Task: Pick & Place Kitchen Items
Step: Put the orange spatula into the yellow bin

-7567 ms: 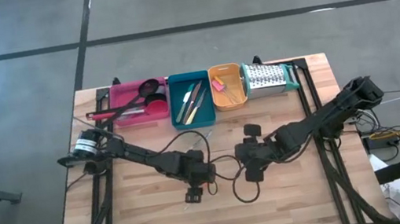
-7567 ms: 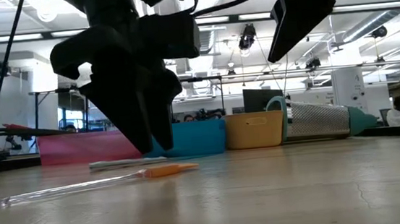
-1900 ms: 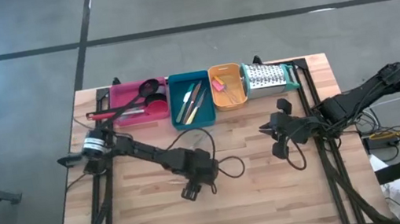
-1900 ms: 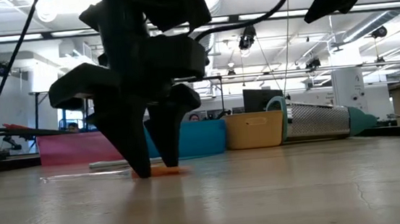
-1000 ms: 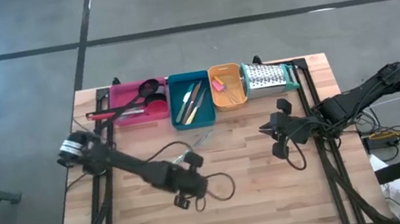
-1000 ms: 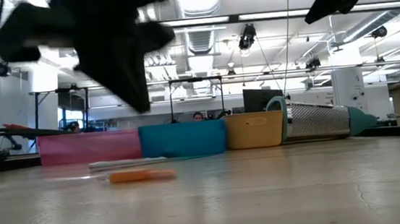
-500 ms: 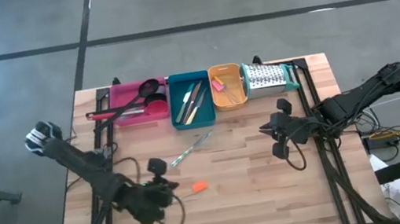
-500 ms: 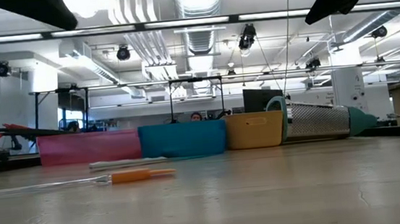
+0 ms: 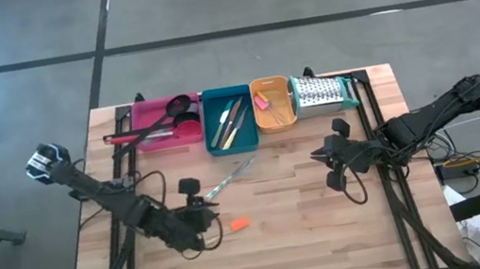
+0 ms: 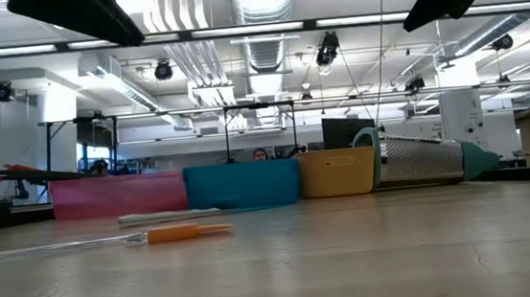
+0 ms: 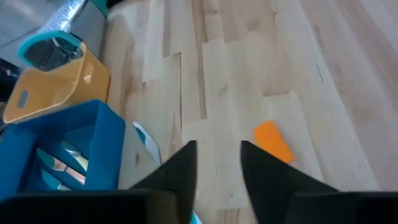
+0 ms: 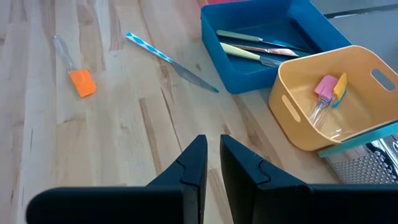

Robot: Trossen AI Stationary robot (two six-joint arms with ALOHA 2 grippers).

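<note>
An orange-headed brush with a clear handle lies flat on the wooden table. A blue-handled knife lies flat just in front of the teal tray. My left gripper hangs open above the table. It sits toward the table's left of the brush head, with nothing between its fingers. In the high view it shows as the left gripper. My right gripper waits shut and raised over the table's right half, and shows in the high view as the right gripper.
Along the far edge stand a pink tray with long black and red utensils and the teal tray with knives. Beside them is an orange tray with small pink and yellow pieces, then a metal grater. Bare wood lies near and centre.
My left gripper has risen from the table's middle and drawn back toward the left, leaving the middle of the low view. The orange brush lies uncovered on the table a little left of where it was.
</note>
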